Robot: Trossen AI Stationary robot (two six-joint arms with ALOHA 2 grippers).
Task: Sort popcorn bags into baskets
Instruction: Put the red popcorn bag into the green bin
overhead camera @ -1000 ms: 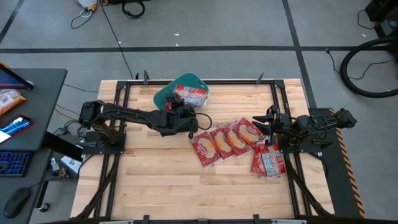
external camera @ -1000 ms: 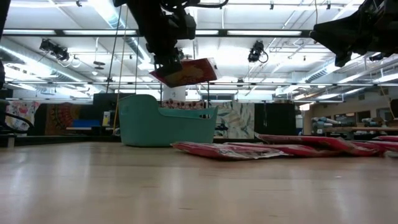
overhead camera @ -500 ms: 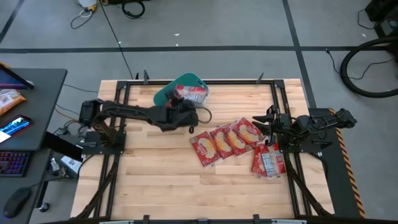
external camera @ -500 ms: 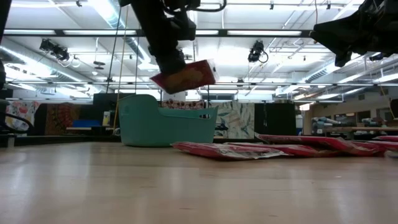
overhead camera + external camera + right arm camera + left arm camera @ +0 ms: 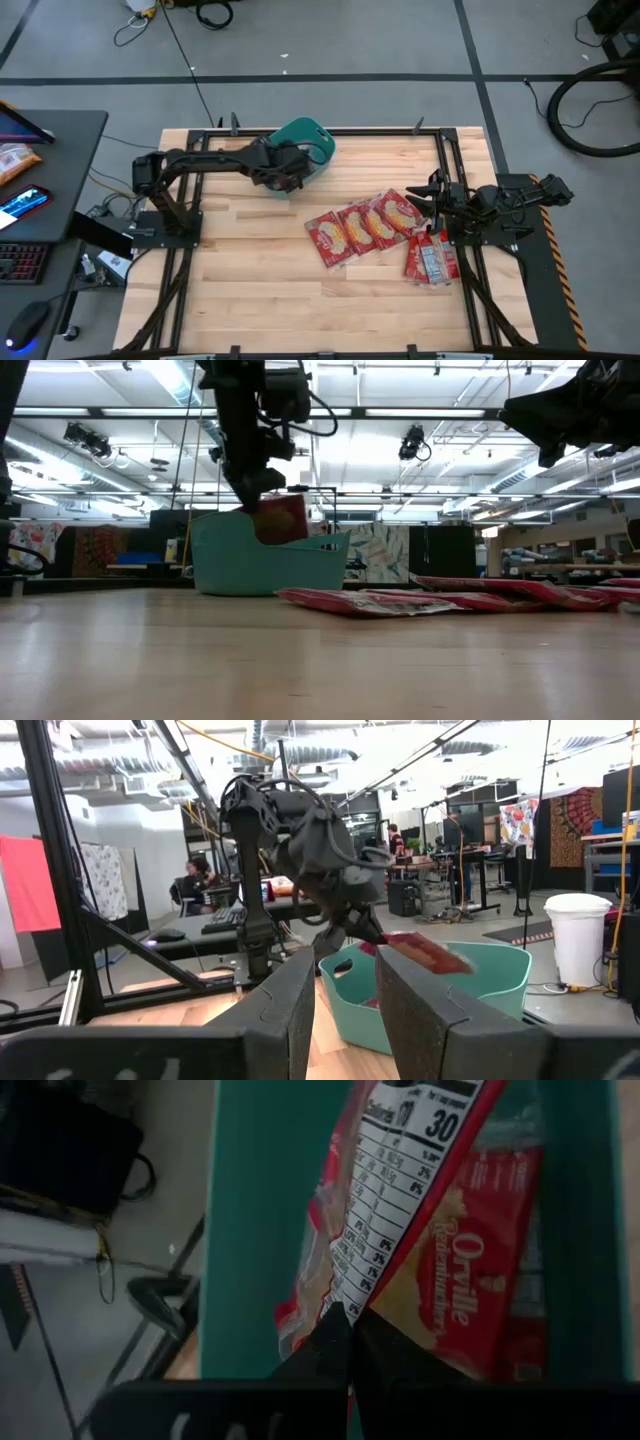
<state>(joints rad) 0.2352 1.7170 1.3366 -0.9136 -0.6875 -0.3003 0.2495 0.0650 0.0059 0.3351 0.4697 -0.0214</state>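
Observation:
My left gripper (image 5: 283, 172) is over the teal basket (image 5: 318, 140) at the table's far edge, shut on a red popcorn bag (image 5: 283, 520). The left wrist view shows this bag's nutrition-label side (image 5: 385, 1210) and another red bag (image 5: 470, 1280) lying inside the basket (image 5: 250, 1230). Several popcorn bags (image 5: 365, 228) lie flat in an overlapping row right of centre, and more (image 5: 432, 258) lie near the right arm's base. My right gripper (image 5: 345, 990) is open and hovers above the right end of that row (image 5: 428, 196), touching nothing. My left gripper pinches the popcorn bag between its two fingers at one edge (image 5: 340, 1305), coming from above and slanting down. The bag is lifted clear and hangs tilted below the fingers (image 5: 255, 488). Its lower end (image 5: 290, 538) sits at the height of the basket's rim.
Black frame rails (image 5: 440, 150) border the table top, and both arm bases stand on them. The near quarter of the wooden table (image 5: 300, 300) holds nothing. A desk with a keyboard (image 5: 25, 260) stands beyond the left edge. People and workbenches show in the room behind (image 5: 190, 880).
My left gripper has come down over the basket. The bag it carries has tipped from nearly level to hanging steeply, sinking from well above the basket to its rim. The right arm has kept still.

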